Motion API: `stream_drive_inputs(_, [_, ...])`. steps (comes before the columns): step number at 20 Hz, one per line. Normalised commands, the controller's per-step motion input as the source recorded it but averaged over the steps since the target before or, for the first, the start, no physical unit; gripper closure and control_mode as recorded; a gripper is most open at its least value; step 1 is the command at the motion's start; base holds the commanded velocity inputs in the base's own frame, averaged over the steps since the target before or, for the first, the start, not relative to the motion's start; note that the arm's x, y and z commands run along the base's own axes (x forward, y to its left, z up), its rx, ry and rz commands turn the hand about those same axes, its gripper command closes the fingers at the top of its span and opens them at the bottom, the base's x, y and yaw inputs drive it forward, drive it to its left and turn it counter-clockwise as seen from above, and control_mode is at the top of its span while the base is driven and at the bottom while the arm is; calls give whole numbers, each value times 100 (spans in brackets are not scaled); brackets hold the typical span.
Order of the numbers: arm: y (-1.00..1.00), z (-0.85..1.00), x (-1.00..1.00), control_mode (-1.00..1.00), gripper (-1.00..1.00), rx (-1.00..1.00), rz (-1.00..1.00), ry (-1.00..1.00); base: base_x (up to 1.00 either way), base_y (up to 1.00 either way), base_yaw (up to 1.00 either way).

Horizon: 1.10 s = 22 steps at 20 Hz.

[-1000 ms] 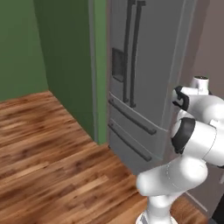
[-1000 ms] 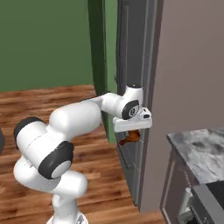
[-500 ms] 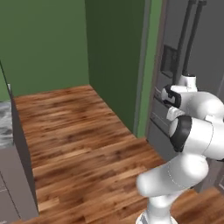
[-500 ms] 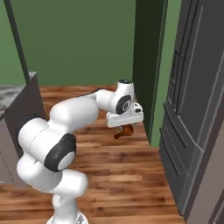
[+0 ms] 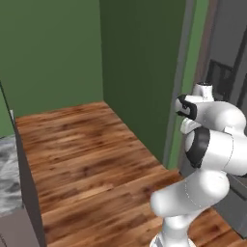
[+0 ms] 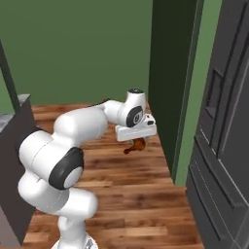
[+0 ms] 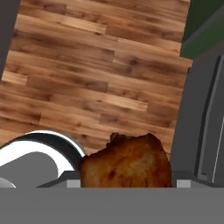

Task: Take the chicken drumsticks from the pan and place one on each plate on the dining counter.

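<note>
A chicken drumstick (image 7: 126, 161), orange-brown and browned, is sitting pinched in the gripper (image 6: 136, 142), its jaws pressing on it from both sides. In the right base view the drumstick is hanging beneath the white hand, high above the wooden plank floor (image 6: 136, 194). The arm is reaching out beside a green wall (image 6: 165, 73). A dark grey refrigerator (image 6: 223, 146) is standing at the right. A marbled dining counter (image 5: 8, 178) is showing at the left edge of the left base view.
</note>
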Motion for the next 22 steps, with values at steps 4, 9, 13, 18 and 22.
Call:
stream_drive_inputs(4, [0,0,0,100,100,0,0,0,100,38,-2])
stream_drive_inputs(9, [0,0,0,100,100,0,0,0,100,30,5])
stream_drive_inputs(13, [0,0,0,100,100,0,0,0,100,14,16])
stream_drive_inputs(18, [0,0,0,100,100,0,0,0,100,6,20])
stream_drive_inputs(22, [0,0,0,100,100,0,0,0,100,0,29])
